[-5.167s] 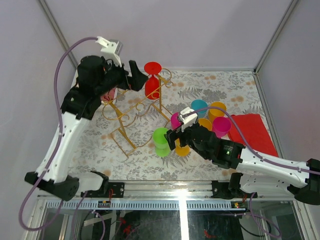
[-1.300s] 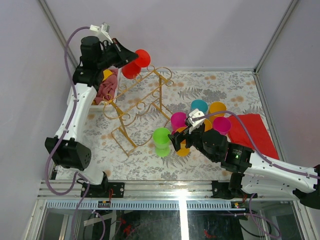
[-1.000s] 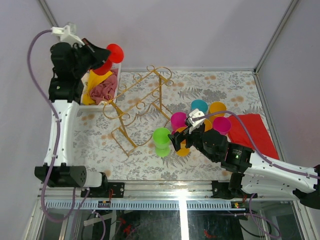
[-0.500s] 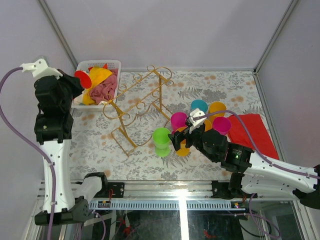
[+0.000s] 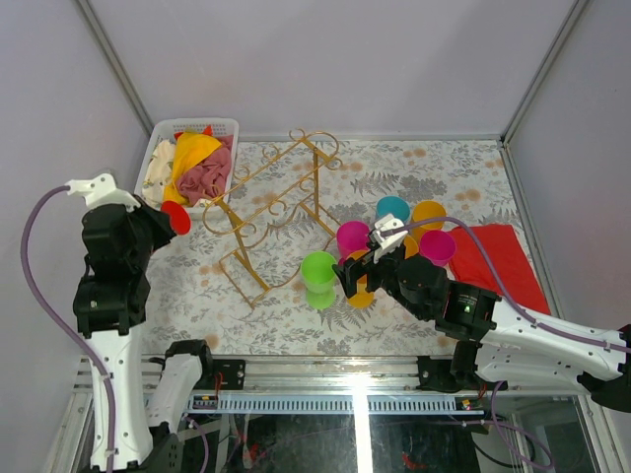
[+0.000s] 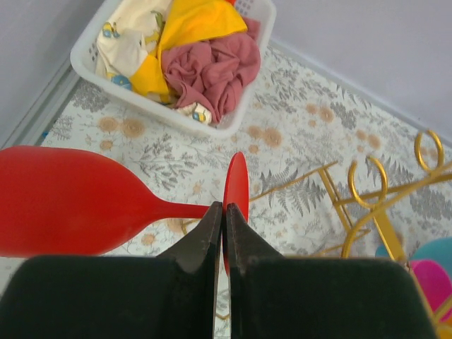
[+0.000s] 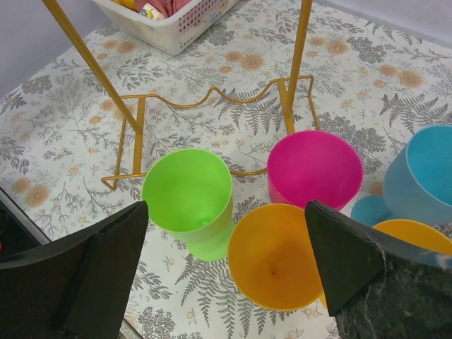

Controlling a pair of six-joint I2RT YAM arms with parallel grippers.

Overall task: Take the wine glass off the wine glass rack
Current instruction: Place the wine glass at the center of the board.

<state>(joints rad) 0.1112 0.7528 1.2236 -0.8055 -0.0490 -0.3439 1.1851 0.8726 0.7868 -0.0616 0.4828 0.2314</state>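
Red wine glass (image 5: pixel 176 218) carried down from upper left to left-centre of top view. Wine glass rack (image 5: pixel 271 212) left bare at centre, well apart from glass; removal judged done, only set-down remaining. Glass kept clenched by left gripper (image 5: pixel 158 222). Nothing grasped by right gripper (image 5: pixel 347 278), held spread at centre.

Left wrist view: stem pinched between closed jaws at frame centre, bowl at left, foot edge-on above tips. Basket (image 6: pixel 85 60) seen upper left, rack scrolls at right.

Right wrist view: wide fingers seen either side of green cup (image 7: pixel 187 191) and orange cup (image 7: pixel 272 254). Rack base at upper left. Glass not seen.

White basket (image 5: pixel 197 124) of cloths (image 5: pixel 202 172), green cup (image 7: pixel 189 191), orange cup (image 7: pixel 272 254), pink cup (image 7: pixel 314 168), red cloth (image 5: pixel 498 258)
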